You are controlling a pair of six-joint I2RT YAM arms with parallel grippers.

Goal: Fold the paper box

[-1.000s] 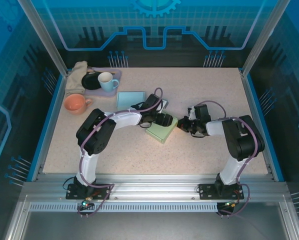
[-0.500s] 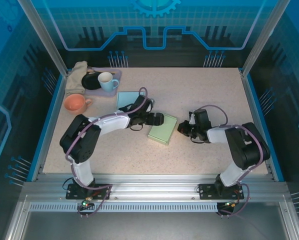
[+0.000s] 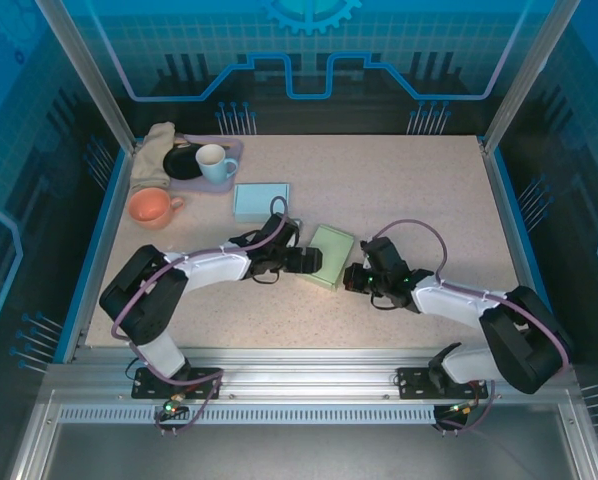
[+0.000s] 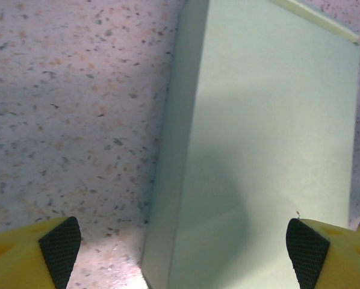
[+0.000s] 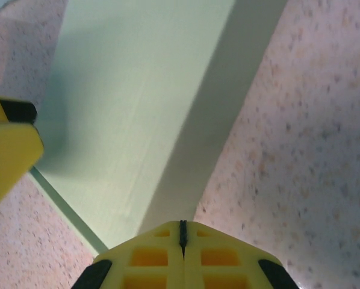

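Observation:
The pale green paper box (image 3: 328, 257) lies flat and closed on the speckled table, mid-field. My left gripper (image 3: 312, 262) sits at its left side, open. In the left wrist view its jaws (image 4: 183, 256) stand wide: one pad is over the table, and the other pad (image 4: 305, 250) is over the box top (image 4: 264, 132), with nothing gripped. My right gripper (image 3: 353, 278) is shut at the box's near right corner. In the right wrist view its closed fingertips (image 5: 182, 232) point at the box's side wall (image 5: 222, 114).
A light blue flat box (image 3: 261, 200) lies behind the left arm. At the back left are an orange mug (image 3: 152, 208), a beige cloth (image 3: 154, 150), and a purple tray (image 3: 231, 150) holding a black dish and a pale blue mug (image 3: 215, 162).
Both arms have drawn their grippers toward the near edge. The left gripper has come off the box's top to its left side and opened wider. The box has turned slightly.

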